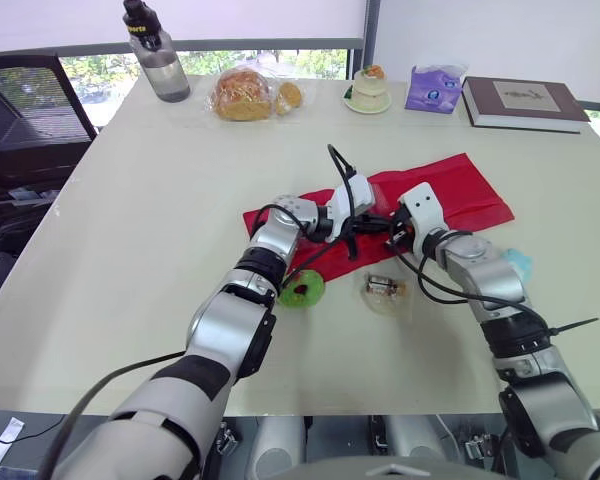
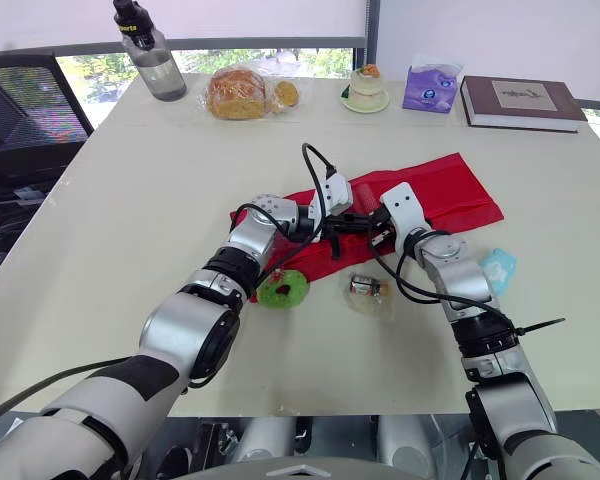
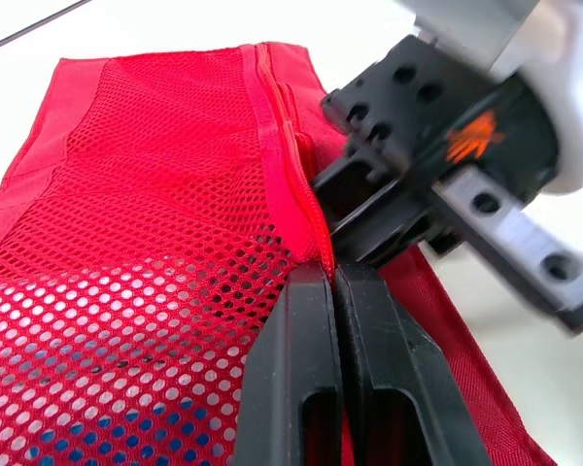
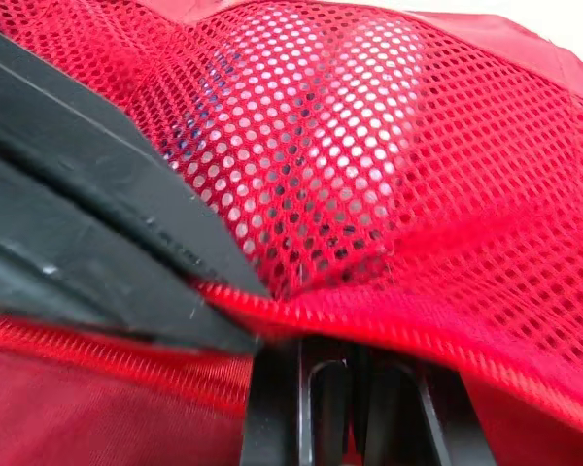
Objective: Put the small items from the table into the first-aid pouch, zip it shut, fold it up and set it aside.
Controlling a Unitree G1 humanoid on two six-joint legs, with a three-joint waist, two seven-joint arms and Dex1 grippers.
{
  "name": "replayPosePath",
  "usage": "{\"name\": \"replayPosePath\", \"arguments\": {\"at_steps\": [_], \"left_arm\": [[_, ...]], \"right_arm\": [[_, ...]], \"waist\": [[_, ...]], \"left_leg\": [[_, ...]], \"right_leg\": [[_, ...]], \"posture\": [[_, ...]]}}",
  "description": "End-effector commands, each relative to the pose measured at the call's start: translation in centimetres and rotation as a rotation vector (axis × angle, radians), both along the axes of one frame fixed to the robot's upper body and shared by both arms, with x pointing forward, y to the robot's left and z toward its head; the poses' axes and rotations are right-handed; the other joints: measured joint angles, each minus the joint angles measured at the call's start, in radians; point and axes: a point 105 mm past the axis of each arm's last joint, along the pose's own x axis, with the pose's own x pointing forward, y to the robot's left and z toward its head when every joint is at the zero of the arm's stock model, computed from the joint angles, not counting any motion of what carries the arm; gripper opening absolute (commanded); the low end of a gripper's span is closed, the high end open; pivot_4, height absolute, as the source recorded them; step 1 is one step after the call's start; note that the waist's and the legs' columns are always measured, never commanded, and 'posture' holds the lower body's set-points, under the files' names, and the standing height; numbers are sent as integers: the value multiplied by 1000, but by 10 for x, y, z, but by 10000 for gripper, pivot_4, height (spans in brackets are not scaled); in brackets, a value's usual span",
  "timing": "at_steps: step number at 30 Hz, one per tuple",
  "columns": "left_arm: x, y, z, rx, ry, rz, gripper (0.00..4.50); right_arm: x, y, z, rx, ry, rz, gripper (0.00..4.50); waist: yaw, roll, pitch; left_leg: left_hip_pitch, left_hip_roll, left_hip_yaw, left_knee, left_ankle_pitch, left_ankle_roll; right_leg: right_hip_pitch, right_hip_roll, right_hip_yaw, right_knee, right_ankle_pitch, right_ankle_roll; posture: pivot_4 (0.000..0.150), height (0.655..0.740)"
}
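On the pale surface (image 1: 140, 220) the red pouch (image 1: 460, 195) lies flat, left fingers (image 3: 306, 388) and right fingers (image 4: 272, 417) both pinched shut on its zip edge, and an uneven pull could slip the mesh free or drag the pouch onto the green item (image 1: 302, 289) and clear packet (image 1: 386, 288) beside it.

The red mesh first-aid pouch (image 1: 450, 195) is lying spread open mid-table, while a round green item (image 1: 302, 289), a clear packet (image 1: 386, 288) and a pale blue packet (image 1: 517, 264) are sitting loose just beside it.
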Motion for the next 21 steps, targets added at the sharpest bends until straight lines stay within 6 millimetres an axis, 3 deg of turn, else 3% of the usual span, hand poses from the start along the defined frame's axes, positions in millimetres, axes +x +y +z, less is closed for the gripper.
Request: {"name": "replayPosePath", "arguments": {"at_steps": [1,4,12,16,18,19,21], "left_arm": [[-1,-2,7,-21,-27,-15,0],[2,2,7,-17,-32,3,0],[9,17,6,19,-64,53,0],[12,28,7,33,-75,64,0],[11,32,6,43,-83,62,0],[11,35,6,50,-87,61,0],[11,41,6,62,-88,54,0]], "right_arm": [[-2,3,18,23,-100,26,536],[-16,-4,23,24,-115,64,536],[-70,-35,69,112,-281,168,536],[-125,-71,83,101,-227,336,536],[-143,-80,88,114,-184,409,536],[-151,-89,94,99,-172,425,5449],[-165,-104,104,77,-149,444,9841]], "waist": [[0,0,0],[3,0,0],[2,0,0],[5,0,0],[2,1,0],[-2,1,0],[-1,1,0]], "left_leg": [[0,0,0,0,0,0],[0,0,0,0,0,0],[0,0,0,0,0,0],[0,0,0,0,0,0],[0,0,-1,0,0,0],[1,0,-1,1,0,0],[3,0,0,1,0,0]], "right_leg": [[0,0,0,0,0,0],[0,0,0,0,0,0],[0,0,0,0,0,0],[0,0,0,0,0,0],[1,0,0,0,0,0],[1,0,0,0,0,0],[2,0,1,1,0,0]], "posture": [[1500,7400],[1500,7400],[1500,7400],[1500,7400],[1500,7400],[1500,7400],[1500,7400]]}}
